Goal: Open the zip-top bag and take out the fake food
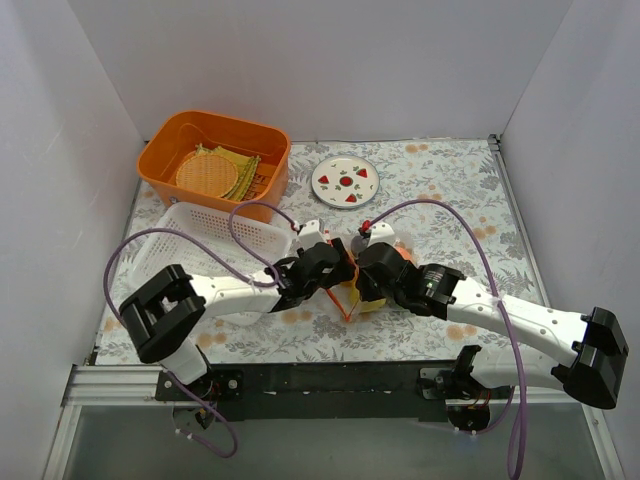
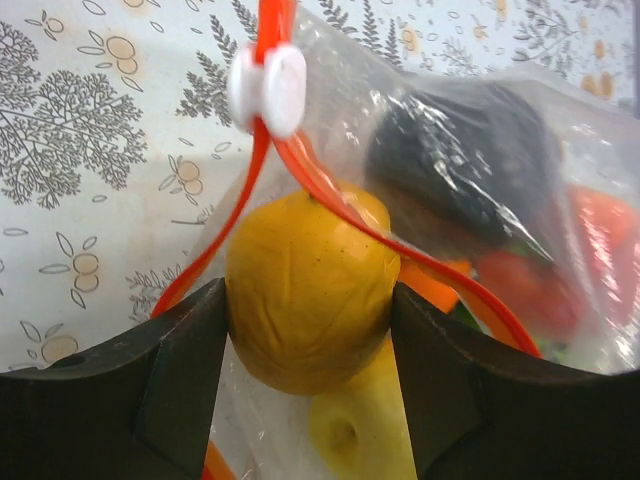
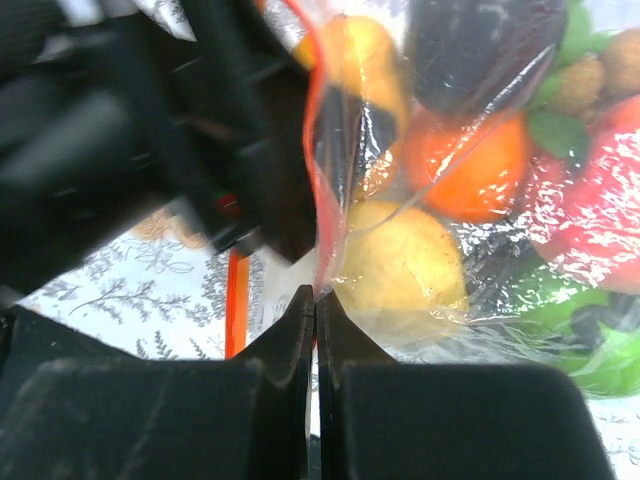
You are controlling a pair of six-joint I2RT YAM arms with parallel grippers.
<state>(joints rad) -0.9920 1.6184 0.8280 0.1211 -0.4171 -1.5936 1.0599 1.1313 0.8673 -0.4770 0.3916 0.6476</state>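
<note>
From above, my two wrists crowd the zip-top bag [image 1: 352, 298] at the desk's middle, towards the near edge, hiding most of it. My left gripper [image 2: 308, 305] is part-closed, both fingers pressed against a yellow fruit [image 2: 305, 285] sitting between the parted red zip strips [image 2: 330, 200], below the white slider [image 2: 267, 88]. My right gripper [image 3: 316, 300] is fully closed, pinching the bag's plastic edge. The white mesh basket [image 1: 215, 235] lies near the left edge, partly under my left arm. The orange tub [image 1: 215, 135] fills the far left corner, and the plate [image 1: 345, 182] sits near the far edge.
</note>
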